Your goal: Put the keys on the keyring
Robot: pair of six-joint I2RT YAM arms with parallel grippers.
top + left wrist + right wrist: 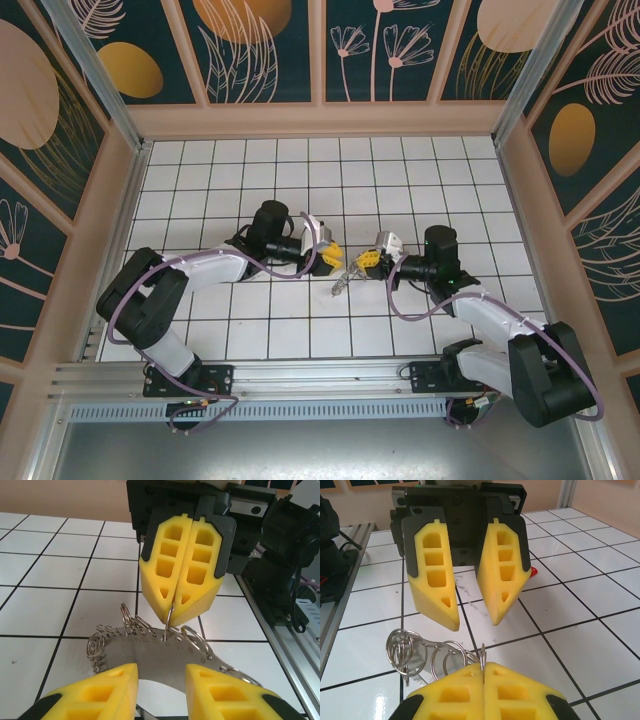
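Right gripper [483, 670]: pressed together, pinching thin loop of keyring [155, 657] at fingertips. Left gripper [473, 623]: spread, just beside keyring.

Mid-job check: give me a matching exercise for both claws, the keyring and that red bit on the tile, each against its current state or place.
1. left yellow-padded claw
2. right yellow-padded claw
3. grey metal keyring fringed with small silvery rings
4. small red plastic piece

A. pinched at one thin wire
B. lying on a white tile
C. shut
D. open, pads apart

Pairs: 1-D, 2-C, 3-A, 4-B.
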